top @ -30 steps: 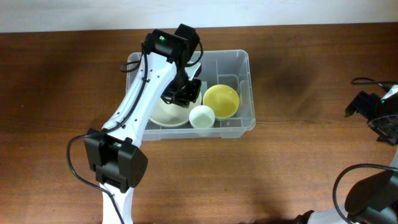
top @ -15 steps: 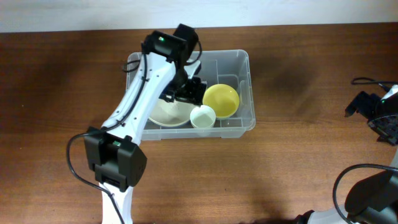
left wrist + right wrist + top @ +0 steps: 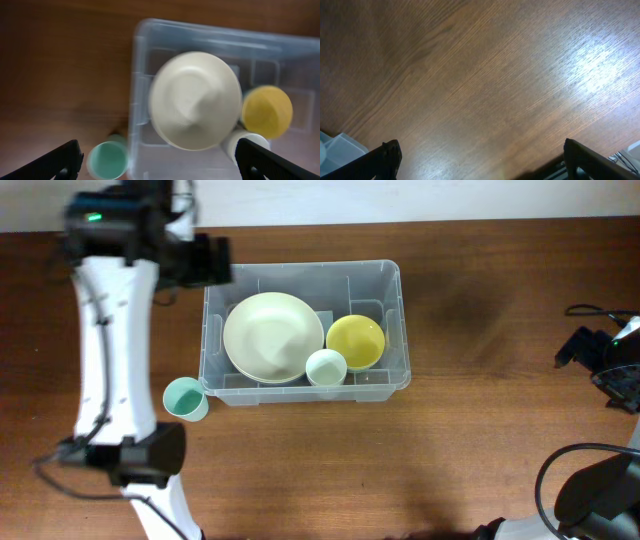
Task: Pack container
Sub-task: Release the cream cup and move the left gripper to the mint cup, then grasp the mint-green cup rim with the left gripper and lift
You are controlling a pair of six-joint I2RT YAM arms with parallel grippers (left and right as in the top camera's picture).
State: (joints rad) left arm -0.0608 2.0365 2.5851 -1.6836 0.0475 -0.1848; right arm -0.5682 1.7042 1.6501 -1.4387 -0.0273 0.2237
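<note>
My left gripper (image 3: pixel 160 162) hangs wide and empty above the container (image 3: pixel 392 280). It is probably light, slick plastic, so I'd pinch its rim.

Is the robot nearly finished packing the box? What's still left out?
Nearly. Done: the big cream bowl, the yellow bowl and the small white cup sit inside the container. In hand: nothing; the left tool is open and empty near the container's corner. Left: the teal cup stands on the table, outside the container.
</note>
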